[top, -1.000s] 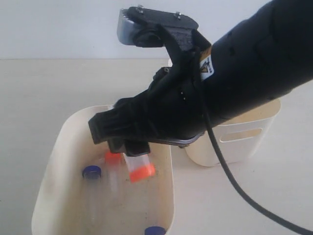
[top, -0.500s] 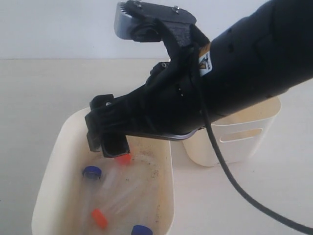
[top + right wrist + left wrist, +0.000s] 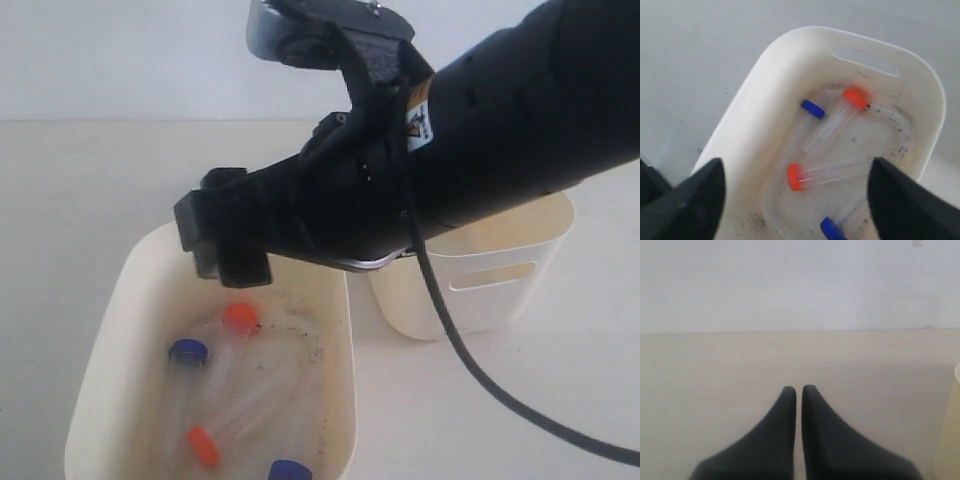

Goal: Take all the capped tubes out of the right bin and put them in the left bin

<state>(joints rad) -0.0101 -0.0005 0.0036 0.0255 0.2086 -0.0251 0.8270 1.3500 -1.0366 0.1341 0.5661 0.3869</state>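
Nearest, the left bin [image 3: 108,330] is holding all four capped tubes [image 3: 240,318], which are lying loose on its speckled floor. Above its twelve o'clock end the right gripper [image 3: 225,265] is hovering with fingers spread and nothing between them. At two o'clock, the right bin [image 3: 500,290] is sitting behind the black arm [image 3: 480,130], which is hiding its inside. The left gripper [image 3: 799,390] is hanging over the table [image 3: 715,365], tips together

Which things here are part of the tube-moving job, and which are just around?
Job: two orange-capped tubes and two blue-capped tubes, lying in the left bin; the right bin; the right gripper, fingers open above the left bin.
Just around: table; black cable; left gripper, shut, empty.
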